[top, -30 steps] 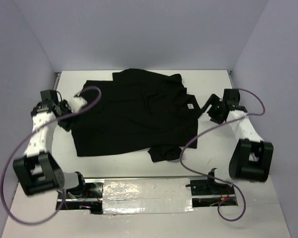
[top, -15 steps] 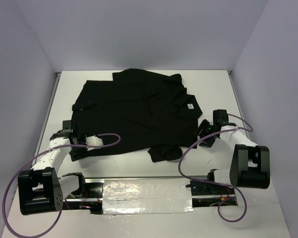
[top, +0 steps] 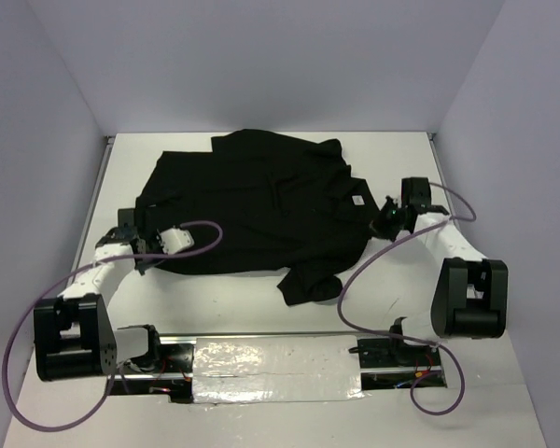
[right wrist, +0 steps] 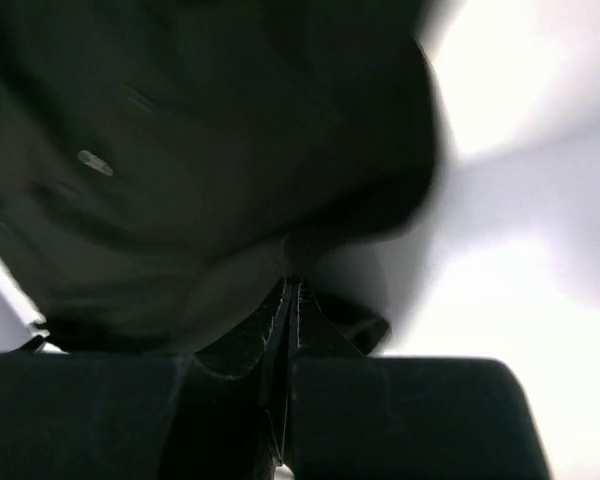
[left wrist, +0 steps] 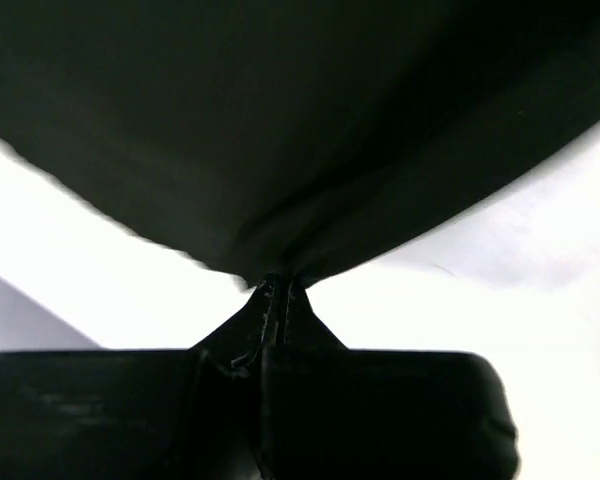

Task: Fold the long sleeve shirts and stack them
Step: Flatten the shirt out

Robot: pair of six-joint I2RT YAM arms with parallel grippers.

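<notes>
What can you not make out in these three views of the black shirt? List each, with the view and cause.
Top view: print on the white tag, too small.
Top view: table under the shirt, covered by cloth.
Left wrist view: most of the shirt, cut off by frame edges.
Right wrist view: pale mark on the cloth, blurred.

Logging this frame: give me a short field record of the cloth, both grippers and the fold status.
cloth: black long-sleeved fabric shirt, spread on the white table
tag: small white tag, near the shirt's right edge
left gripper: shut on the shirt's near left edge
right gripper: shut on the shirt's right edge
fold: not yet made
</notes>
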